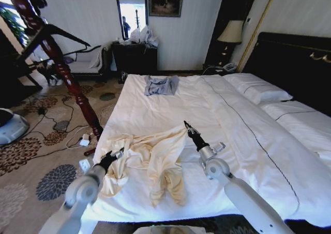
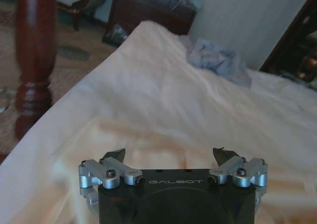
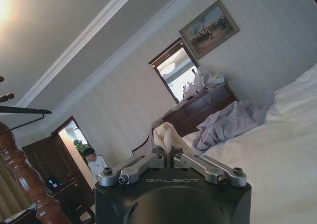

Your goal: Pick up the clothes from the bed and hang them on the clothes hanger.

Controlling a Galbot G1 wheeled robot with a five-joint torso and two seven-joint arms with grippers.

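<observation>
Two grey robot arms reach forward over the near edge of a wide white bed [image 1: 243, 141]. Between them, close to that near edge and the bed's left side, lies the clothes [image 1: 155, 161], a cream long-sleeved top, rumpled, with its sleeves trailing toward the near edge of the bed.

On the left, the left end effector [image 1: 115, 155] sits at the left border of the cream fabric, right by the bed's side edge. In the left wrist view its two black fingertips [image 2: 115, 154] stand wide apart with nothing between them, and the cream cloth spreads just below and ahead of them.

On the right, the right end effector [image 1: 187, 127] points up and away over the top's far right corner. Its fingers are pressed together on a pinch of cream fabric, which pokes up between them in the right wrist view [image 3: 166, 135].

Beyond both end effectors the white sheet runs bare and open up to a small grey-blue garment [image 1: 161, 85] near the far edge. White pillows [image 1: 258, 89] and a black headboard [image 1: 295, 63] lie far to the right of the right end effector.

Left of the left end effector, patterned carpet [image 1: 46, 156] with loose cables borders the bed. A dark red wooden post [image 1: 72, 84] rises from it near the bed's side, with a thin black clothes hanger [image 1: 64, 40] hanging high on it.
</observation>
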